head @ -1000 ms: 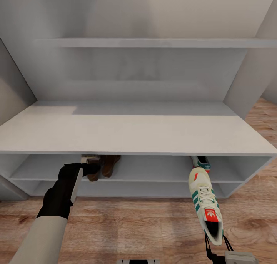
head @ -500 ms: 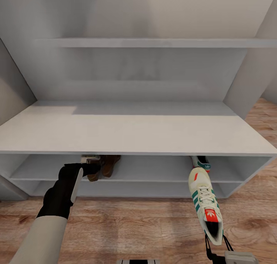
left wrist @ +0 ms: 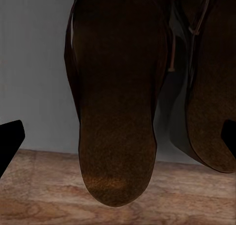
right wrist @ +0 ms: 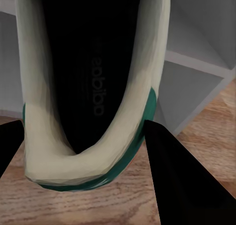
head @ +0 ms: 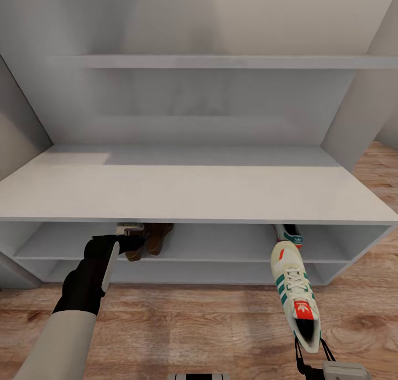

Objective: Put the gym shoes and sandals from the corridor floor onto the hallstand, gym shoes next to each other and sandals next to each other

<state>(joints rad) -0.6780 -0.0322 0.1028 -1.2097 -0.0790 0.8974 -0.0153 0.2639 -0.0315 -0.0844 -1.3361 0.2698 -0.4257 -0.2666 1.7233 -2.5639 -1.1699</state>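
Note:
Two dark brown sandals lie side by side on the upper open shelf of the pale-grey hallstand, heels towards me. My left gripper is at the nearer sandal, open, with its black fingertips on either side of the heel; the other sandal lies beside it. My right gripper is shut on the heel of a cream gym shoe, held toe-first in front of the rack above the corridor floor. The second gym shoe sits on the shelf just beyond it.
The rack's flat top overhangs both shelves. A floating shelf runs along the back panel. Grey side walls close in at left and right. The lower shelf is bare between the two arms.

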